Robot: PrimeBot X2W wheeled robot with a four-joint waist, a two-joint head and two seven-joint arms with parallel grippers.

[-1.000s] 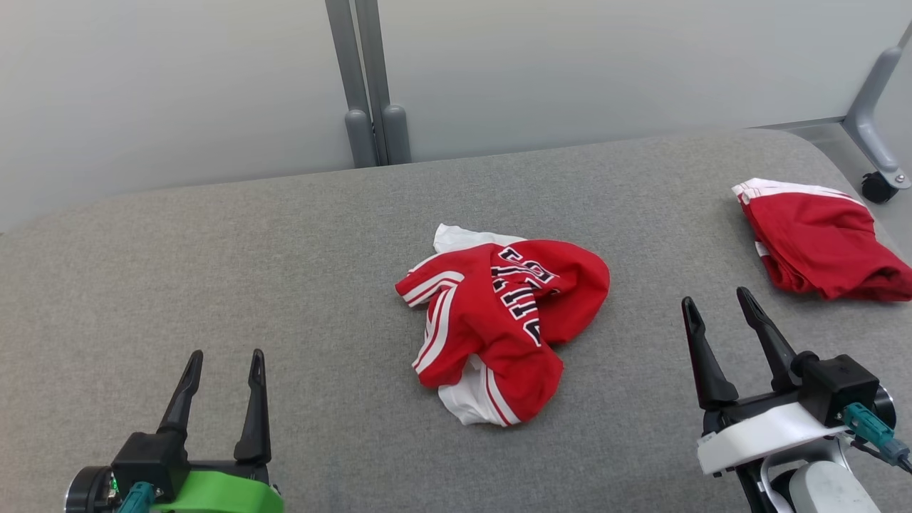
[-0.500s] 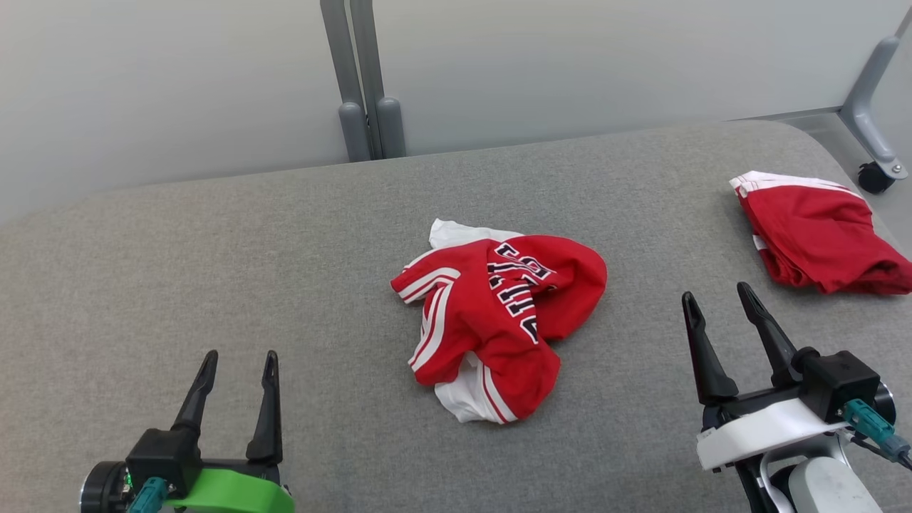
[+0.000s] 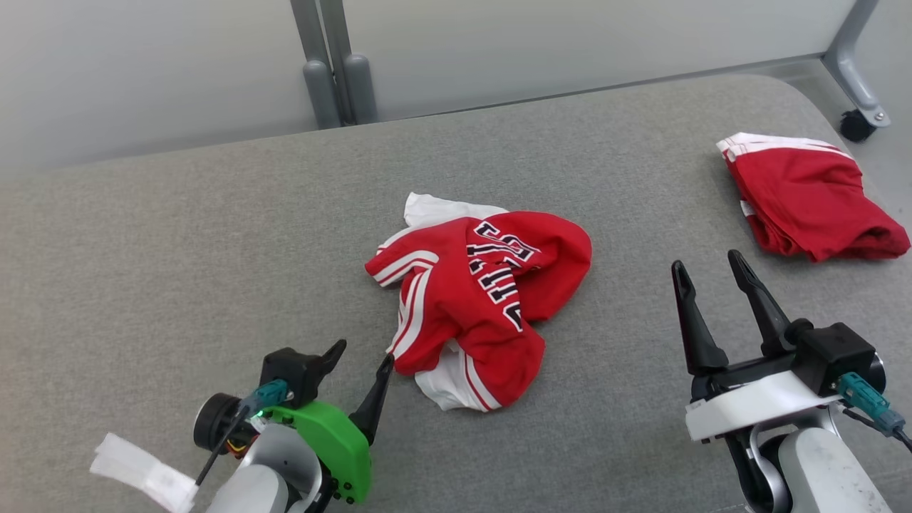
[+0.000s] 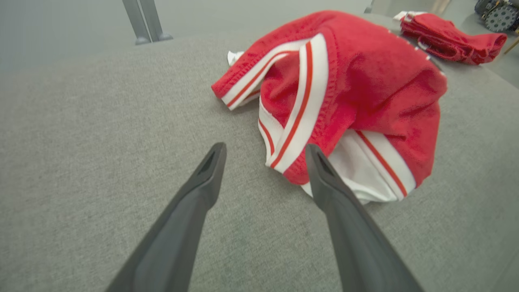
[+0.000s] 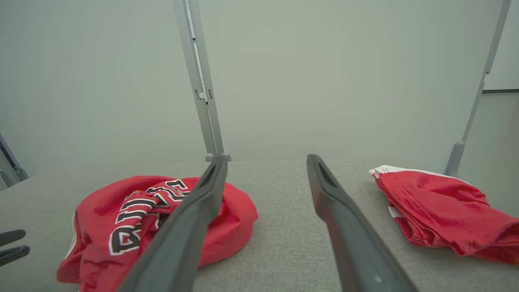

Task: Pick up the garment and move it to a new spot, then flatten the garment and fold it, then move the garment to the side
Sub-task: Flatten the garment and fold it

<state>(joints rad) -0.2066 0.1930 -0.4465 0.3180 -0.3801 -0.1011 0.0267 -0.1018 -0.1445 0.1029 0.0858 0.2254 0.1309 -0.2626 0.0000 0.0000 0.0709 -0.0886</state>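
Crumpled garment (image 3: 477,299) lies just beside left end effector (image 3: 365,352).

Lettering on the crumpled red garment (image 3: 484,299) folds into creases; we can read only some of it. In the right wrist view, a finger (image 5: 190,219) of the right gripper (image 5: 265,160) covers part. The second red garment (image 5: 438,211) runs off that view's edge.

Bright, even, diffuse light; the grey woven fabric tabletop (image 3: 178,235) reads flat and matte for you. Shadows are soft and short: a thin dark rim under the crumpled red-and-white jersey garment (image 3: 477,299). Head view sharp. In your left wrist view the long dark tapered fingers (image 4: 352,235) go soft up close, the garment's weave looks grainy, and the wide lens stretches the fingers toward the bottom edge.
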